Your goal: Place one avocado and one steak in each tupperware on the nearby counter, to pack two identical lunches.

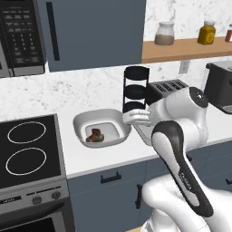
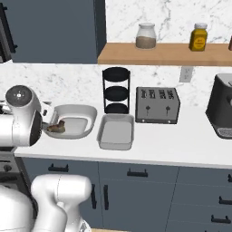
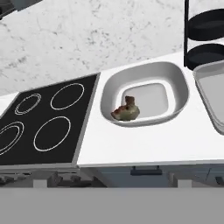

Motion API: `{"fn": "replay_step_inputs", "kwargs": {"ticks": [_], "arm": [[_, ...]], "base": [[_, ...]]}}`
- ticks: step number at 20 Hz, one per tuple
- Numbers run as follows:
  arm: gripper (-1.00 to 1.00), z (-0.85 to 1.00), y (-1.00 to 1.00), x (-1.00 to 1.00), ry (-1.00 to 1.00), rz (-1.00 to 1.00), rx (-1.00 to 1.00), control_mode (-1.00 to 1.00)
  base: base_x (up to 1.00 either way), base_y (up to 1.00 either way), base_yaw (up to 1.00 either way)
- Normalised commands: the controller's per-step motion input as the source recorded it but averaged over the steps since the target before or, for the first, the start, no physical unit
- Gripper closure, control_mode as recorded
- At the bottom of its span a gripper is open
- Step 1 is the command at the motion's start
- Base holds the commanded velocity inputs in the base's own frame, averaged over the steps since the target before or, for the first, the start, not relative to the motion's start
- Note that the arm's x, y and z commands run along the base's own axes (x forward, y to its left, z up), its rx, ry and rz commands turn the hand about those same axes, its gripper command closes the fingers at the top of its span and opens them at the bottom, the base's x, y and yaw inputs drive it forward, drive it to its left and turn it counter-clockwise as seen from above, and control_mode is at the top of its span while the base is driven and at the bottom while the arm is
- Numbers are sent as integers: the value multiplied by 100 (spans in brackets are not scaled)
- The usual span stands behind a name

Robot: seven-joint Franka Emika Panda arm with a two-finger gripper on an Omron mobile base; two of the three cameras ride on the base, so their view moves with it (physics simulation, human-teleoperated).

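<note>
Steak (image 3: 126, 110) lies in the round tub (image 3: 175, 78) beside the stovetop (image 3: 48, 118); its neighbour tray (image 2: 116, 131) awaits filling; tool spread, carrying nothing.

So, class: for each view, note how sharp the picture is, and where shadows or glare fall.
Left base view: slightly soft, flat light, a faint shadow inside the oval tupperware. Right base view: equally soft, the rectangular tupperware shaded along its inner walls. Hand view: sharpest, no glare on the stovetop, and the steak shows clearly.
</note>
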Motion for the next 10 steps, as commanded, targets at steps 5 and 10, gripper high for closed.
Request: {"fn": "replay_step_inputs", "kwargs": {"ticks": [5, 10], "arm": [[-100, 66, 0, -89, 22, 0, -20, -100], [-100, 44, -17, -100, 12, 8, -16, -100]], "base": [[0, 0, 0], [0, 0, 0]]}}
